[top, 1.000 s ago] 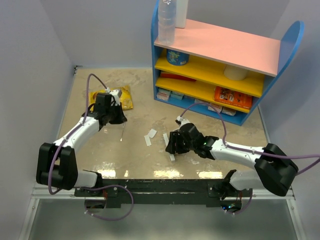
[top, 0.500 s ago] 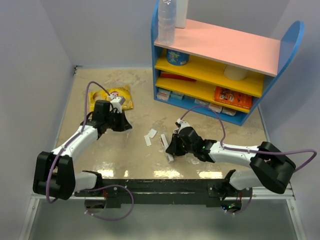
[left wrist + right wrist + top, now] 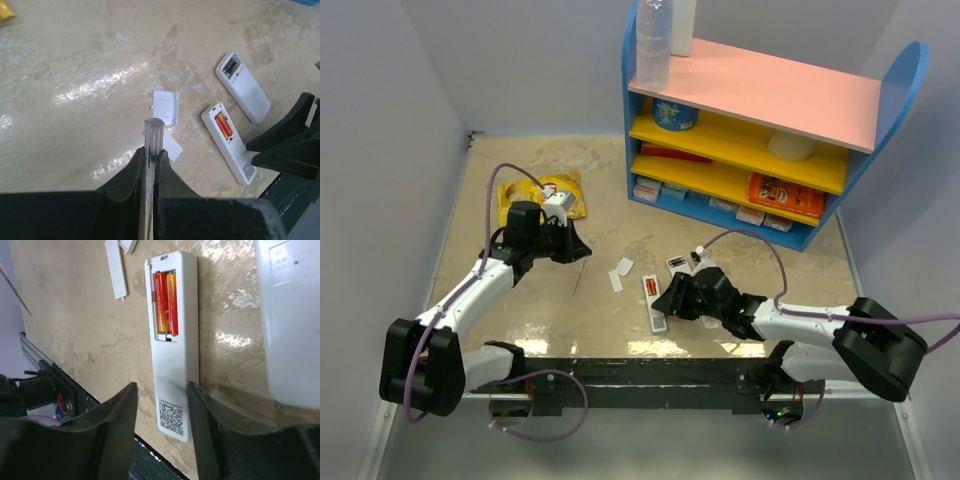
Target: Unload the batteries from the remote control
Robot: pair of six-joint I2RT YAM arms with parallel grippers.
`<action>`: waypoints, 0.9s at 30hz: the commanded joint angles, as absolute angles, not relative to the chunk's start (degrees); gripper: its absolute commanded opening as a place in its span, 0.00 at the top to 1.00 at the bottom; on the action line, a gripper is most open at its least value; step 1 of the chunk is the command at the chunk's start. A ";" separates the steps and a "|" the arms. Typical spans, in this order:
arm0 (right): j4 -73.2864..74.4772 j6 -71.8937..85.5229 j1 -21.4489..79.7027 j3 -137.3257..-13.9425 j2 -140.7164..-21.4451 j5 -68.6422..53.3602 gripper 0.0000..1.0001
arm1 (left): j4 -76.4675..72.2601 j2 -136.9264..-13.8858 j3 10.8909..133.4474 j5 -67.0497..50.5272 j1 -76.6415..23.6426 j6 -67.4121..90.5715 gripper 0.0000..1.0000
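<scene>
The remote control (image 3: 655, 305) lies back up on the table, its battery slot open. The two red-orange batteries (image 3: 166, 302) sit side by side in the slot; they also show in the left wrist view (image 3: 223, 125). My right gripper (image 3: 161, 422) is open and straddles the remote's (image 3: 172, 345) end with the QR label, its right finger against the remote's edge. My left gripper (image 3: 151, 159) is shut on a thin pale stick (image 3: 153, 132) and hovers left of the remote (image 3: 230, 147), above the table.
A wider white device (image 3: 243, 87) with an open dark slot lies just beyond the remote; it also shows in the right wrist view (image 3: 290, 315). Two flat white cover pieces (image 3: 622, 266) (image 3: 616, 281) lie left of the remote. A blue shelf unit (image 3: 750, 130) stands at the back. A yellow packet (image 3: 555, 190) lies far left.
My right gripper has turned, uncovering the remote and its batteries. My left gripper has moved right and nearer with the stick.
</scene>
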State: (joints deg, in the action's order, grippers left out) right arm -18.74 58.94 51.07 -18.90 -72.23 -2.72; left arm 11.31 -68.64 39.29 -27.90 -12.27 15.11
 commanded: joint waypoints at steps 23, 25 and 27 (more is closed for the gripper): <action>-9.94 40.89 51.15 -38.40 -56.24 -11.69 0.46 | -9.22 -63.90 33.66 -58.62 -23.73 19.77 1.00; -8.45 39.56 51.15 -40.42 -57.74 -12.21 0.48 | -9.58 -63.90 33.75 -59.50 -23.82 19.95 1.00; -8.26 39.29 51.15 -41.31 -59.41 -12.74 0.51 | -9.49 -63.90 33.66 -59.76 -23.99 19.69 1.00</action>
